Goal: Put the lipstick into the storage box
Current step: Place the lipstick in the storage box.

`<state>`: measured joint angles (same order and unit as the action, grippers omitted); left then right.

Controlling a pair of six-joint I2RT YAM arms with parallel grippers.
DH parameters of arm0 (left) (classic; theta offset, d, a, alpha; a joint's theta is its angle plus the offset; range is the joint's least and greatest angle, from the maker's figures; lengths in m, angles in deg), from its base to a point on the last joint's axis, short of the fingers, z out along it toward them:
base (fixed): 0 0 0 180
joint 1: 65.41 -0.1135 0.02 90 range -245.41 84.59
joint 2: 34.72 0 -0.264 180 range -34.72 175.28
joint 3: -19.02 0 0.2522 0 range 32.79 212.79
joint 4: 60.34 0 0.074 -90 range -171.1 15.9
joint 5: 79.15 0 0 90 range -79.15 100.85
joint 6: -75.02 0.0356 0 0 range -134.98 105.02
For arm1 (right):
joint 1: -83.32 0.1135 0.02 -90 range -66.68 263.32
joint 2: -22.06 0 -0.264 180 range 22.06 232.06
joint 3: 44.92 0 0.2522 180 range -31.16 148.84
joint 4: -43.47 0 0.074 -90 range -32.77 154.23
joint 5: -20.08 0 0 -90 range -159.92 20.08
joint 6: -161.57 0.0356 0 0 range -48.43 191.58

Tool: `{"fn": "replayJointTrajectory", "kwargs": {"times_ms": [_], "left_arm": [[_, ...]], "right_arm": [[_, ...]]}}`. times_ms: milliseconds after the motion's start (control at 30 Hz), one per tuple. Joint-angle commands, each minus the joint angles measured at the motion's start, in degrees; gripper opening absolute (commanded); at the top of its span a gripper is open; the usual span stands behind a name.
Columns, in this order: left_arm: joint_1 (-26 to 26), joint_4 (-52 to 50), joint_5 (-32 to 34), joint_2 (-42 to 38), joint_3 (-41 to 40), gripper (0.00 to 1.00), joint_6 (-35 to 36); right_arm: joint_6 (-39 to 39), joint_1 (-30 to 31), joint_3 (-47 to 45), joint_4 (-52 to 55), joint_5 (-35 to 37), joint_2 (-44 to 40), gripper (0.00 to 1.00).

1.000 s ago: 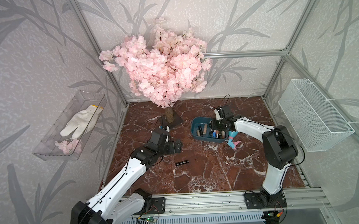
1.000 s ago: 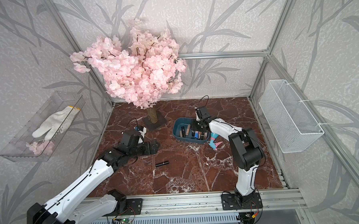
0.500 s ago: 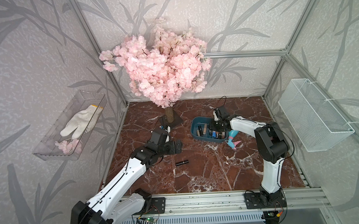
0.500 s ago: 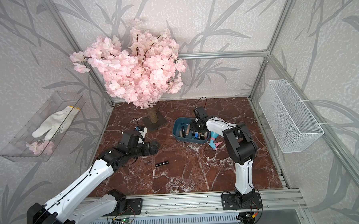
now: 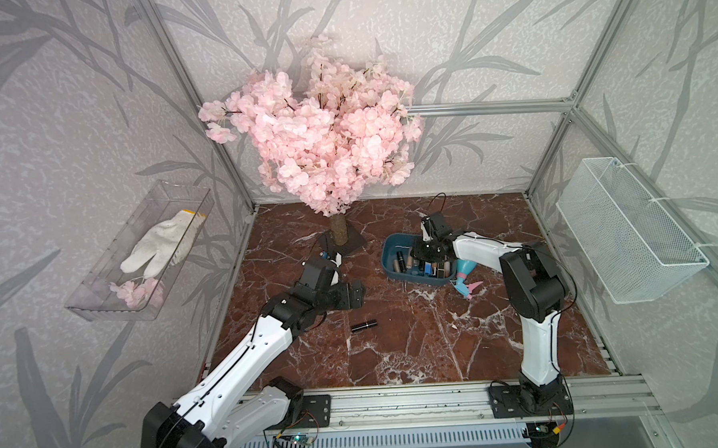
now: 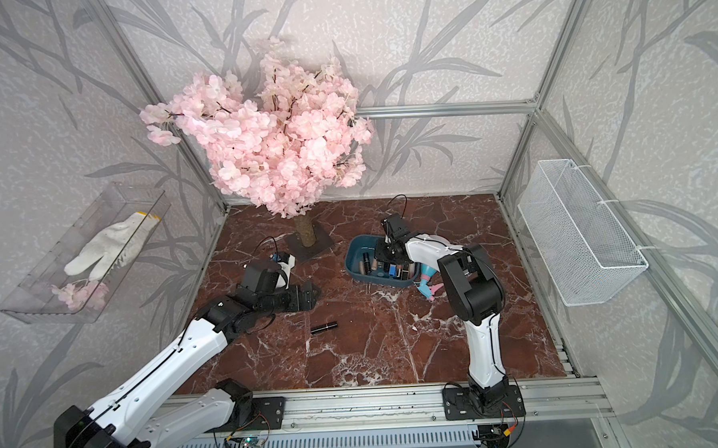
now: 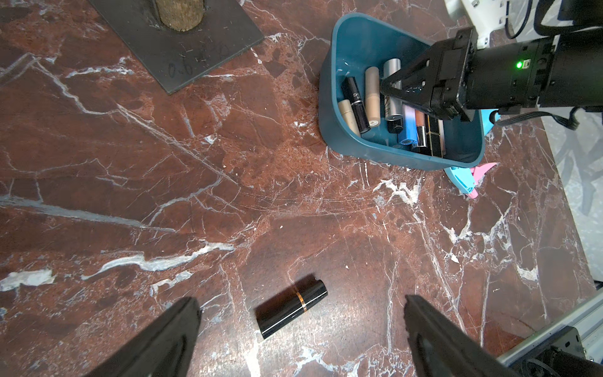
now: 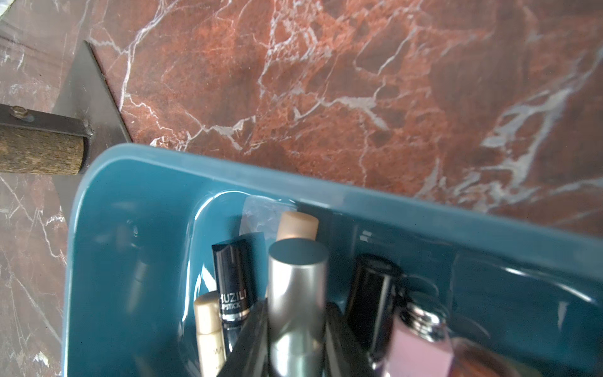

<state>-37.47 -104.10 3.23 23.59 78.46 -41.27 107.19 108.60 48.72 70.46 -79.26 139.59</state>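
Lipstick [image 7: 290, 306], a short glossy black tube with a thin gold band round its middle, lies on its side on the red-brown marble worktop [image 7: 195, 163]. It is well apart from the shallow teal-blue plastic storage box [image 7: 391, 155] it is bound for, and not yet picked up. The robot's left hand [image 5: 354, 295] hangs near it, empty, its two dark fingers [image 7: 169, 336] spread wide. Seen from the left wrist camera, the tube sits in the gap between them, slanted across it and touched by neither. Across the worktop the right hand [image 7: 386, 88] reaches down into the box, clenched round a silver lipstick tube [image 8: 297, 277]. Other cosmetics are packed toward one end of the box. Whether the silver tube already rests on the box floor I cannot tell. The end nearest the artificial pink blossom tree [image 5: 320, 139] looks bare.

To an onlooker the black tube looks light, stiff and hard-shelled, so a firm pinch should not hurt it. Its trouble is shape and finish: round and polished, it is likely to roll at a nudge or squirt out of a glancing grip. The safest hold appears to be across the barrel near the gold band, with the fingers square to its length and low to the marble. That would probably call for a turn of the wrist first.
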Motion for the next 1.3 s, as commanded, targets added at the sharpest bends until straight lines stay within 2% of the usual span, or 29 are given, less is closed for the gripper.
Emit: {"fn": "replayJointTrajectory", "kwargs": {"times_ms": [0,467,800,900,967,1267], "left_arm": [[-0.44,-1.4,-0.14,-0.52,0.25,1.0,1.82],[-0.5,-0.98,-0.65,0.89,0.83,1.0,2.64],[-0.49,-0.88,-0.34,-0.25,-0.05,1.0,1.85],[-0.51,-0.75,-0.12,-0.56,-0.4,1.0,1.61],[-0.55,-0.63,-0.08,-0.88,-0.62,1.0,1.51],[-0.56,0.24,0.58,-1.94,-1.43,1.0,0.75]], "right_arm": [[0.55,0.21,1.47,-0.73,1.15,1.37,0.17],[0.58,0.21,0.81,-0.48,2.04,1.29,0.22],[0.49,0.21,0.06,-0.32,2.39,0.28,0.32],[0.25,0.19,-0.06,-0.14,2.49,-0.26,0.38],[0.0,0.14,-0.2,-0.15,2.49,-0.72,0.47],[-1.31,0.21,-2.25,-2.54,2.66,-5.83,0.47]]}}
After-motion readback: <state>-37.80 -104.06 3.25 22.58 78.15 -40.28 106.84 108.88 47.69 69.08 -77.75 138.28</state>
